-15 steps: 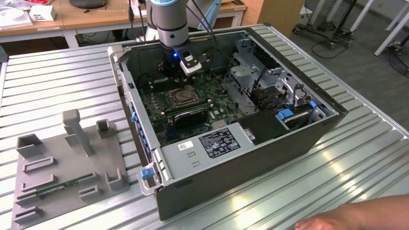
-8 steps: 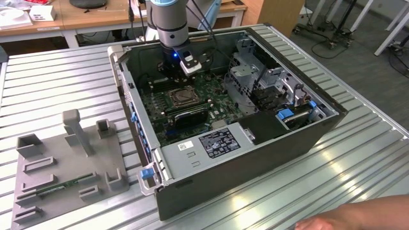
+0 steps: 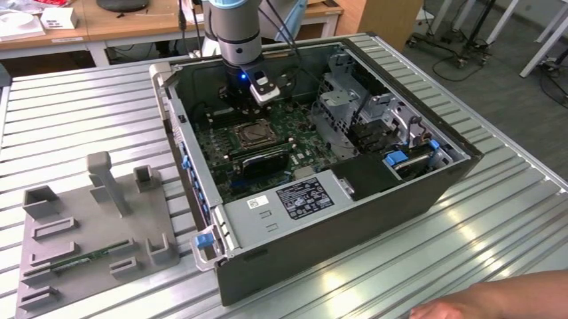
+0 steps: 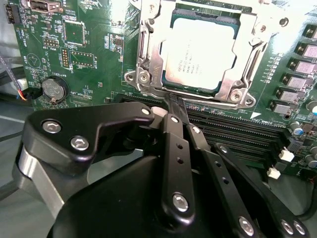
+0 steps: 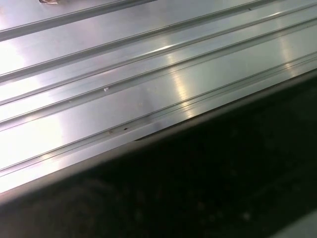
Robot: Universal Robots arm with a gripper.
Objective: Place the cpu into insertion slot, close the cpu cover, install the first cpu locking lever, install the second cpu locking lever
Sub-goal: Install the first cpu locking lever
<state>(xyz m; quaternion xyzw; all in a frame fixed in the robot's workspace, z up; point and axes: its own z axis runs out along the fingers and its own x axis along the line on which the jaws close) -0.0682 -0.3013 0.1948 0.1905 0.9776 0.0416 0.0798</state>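
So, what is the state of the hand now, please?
Hand: closed, holding nothing, tips by the cover over the chip.

Open computer case (image 3: 355, 199) lies on ribbed metal counter (image 3: 80, 113). Arm (image 3: 233, 30) reaches down into case; its hand (image 3: 249, 100) hangs just above insertion slot (image 3: 253, 135) on green board. Grey fixture tray (image 3: 98, 226) sits beside case, toward the exterior view's left

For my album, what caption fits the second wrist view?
Closed fingers at the cpu cover, cpu seated inside.
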